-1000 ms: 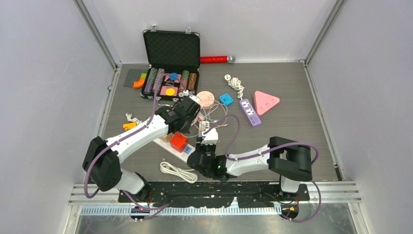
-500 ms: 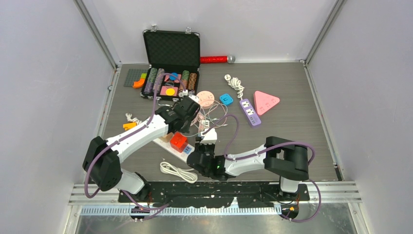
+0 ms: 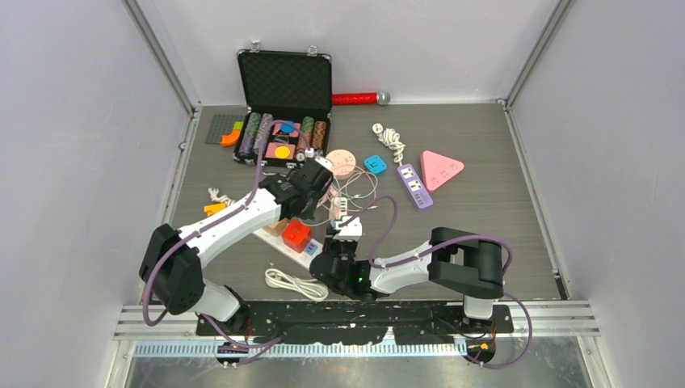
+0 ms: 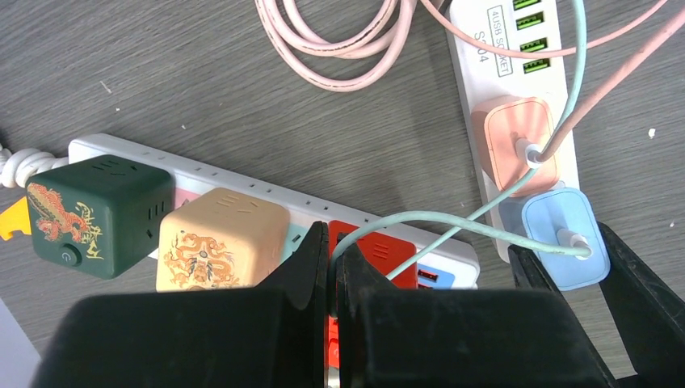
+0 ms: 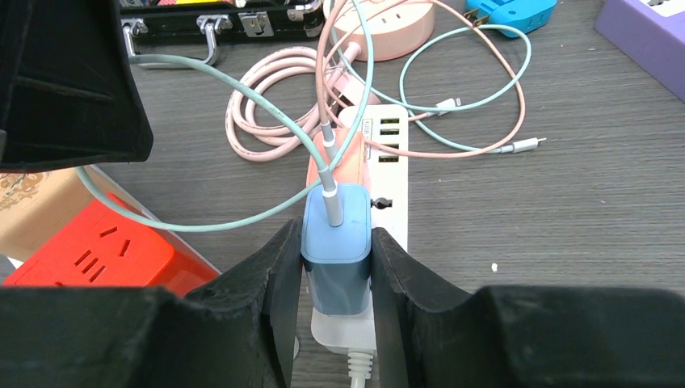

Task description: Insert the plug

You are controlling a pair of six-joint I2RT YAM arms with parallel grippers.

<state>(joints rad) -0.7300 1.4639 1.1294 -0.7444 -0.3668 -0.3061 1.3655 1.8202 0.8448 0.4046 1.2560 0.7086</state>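
Grey table [image 3: 485, 202]: cables [image 5: 239, 123] crowd right tool [image 5: 335, 271] clamping blue plug [image 5: 336, 242].

three power strips [image 3: 414, 185] [image 4: 242, 179] [image 4: 485, 48], three cube adapters [image 4: 97, 212] [image 4: 222, 242] [image 4: 384, 250], two usb chargers [image 4: 517, 141] [image 4: 561, 234]

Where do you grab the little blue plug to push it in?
By its two flat side faces, coming from the near end of the white power strip. The teal cable leaves the top of the blue plug and a pink plug crowds its far face, so only those sides are free. The right gripper has its jaws there.
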